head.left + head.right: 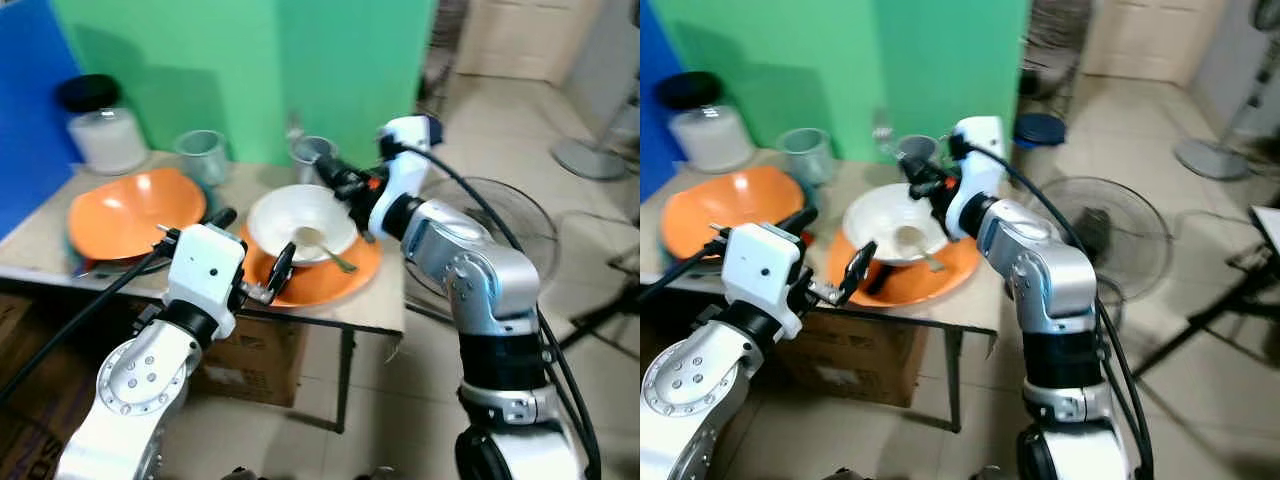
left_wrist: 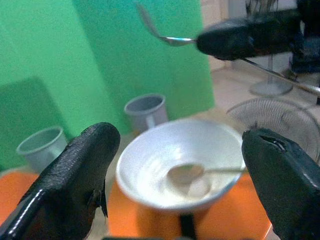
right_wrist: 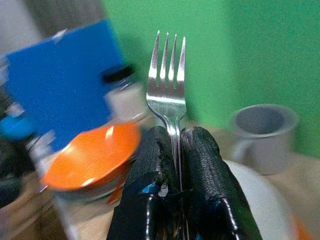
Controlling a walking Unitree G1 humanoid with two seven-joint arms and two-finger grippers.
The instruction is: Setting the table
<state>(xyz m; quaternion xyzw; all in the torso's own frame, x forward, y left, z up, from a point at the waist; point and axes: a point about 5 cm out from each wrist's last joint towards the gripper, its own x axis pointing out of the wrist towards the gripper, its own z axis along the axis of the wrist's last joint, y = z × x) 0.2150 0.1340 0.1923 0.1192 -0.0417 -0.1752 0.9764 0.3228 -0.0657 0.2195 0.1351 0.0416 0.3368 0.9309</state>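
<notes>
I am looking down from the head camera at a tabletop (image 1: 385, 305) against a green backdrop, where I am setting places. My right gripper (image 3: 172, 145) is pinching a metal fork (image 3: 167, 95) by its handle, fingers closed tight on it, tines pointing straight out beyond the fingertips so the fork's long axis is running along the fingers. I am holding that gripper in the air above the far rim of a white bowl (image 1: 290, 215), which is sitting on an orange plate (image 1: 330, 280) near the front edge of the tabletop. A spoon (image 1: 320, 245) is lying inside the bowl, handle pointing toward my right side. My left gripper (image 2: 180, 175) is hovering just short of the bowl at the near edge, fingers spread wide and holding nothing, with the bowl framed between them. A second orange bowl (image 1: 130, 210) is sitting further to my left, with a grey cup (image 1: 200, 155) and a lidded jar (image 1: 100, 125) behind it, and another grey cup (image 1: 312, 155) behind the white bowl. I judge that the fork must come down beside the plate, and the right arm, already carrying it, is the one placed to do so.
</notes>
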